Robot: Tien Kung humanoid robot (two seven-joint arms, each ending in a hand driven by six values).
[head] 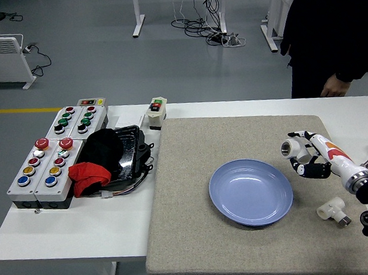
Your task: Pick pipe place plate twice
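1. Looking down from the head view, the robot's white right hand (305, 160) has its dark fingers curled round a short white plastic pipe fitting (291, 147), held off the mat just past the right rim of the round blue plate (251, 191). The plate is bare inside, so by my reckoning neither placement is done yet and the first one is under way.
2. A second white plastic elbow fitting (333, 211) lies on the mat near its right edge, close to the front, well apart from the plate; it looks untouched and would be the second pick.
3. The left arm is nowhere in view.
4. The grey felt mat (198, 238) covers the right part of the white table (70, 229). At the table's left edge sit grey push-button control boxes (46, 166), with a black tray holding black and red cloth (103, 160) beside them, and a small switch box (156, 111) at the back edge.
5. A person in dark clothes (334, 24) stands at the far right corner, one hand hanging free. Behind is grey floor with desk legs and cables.
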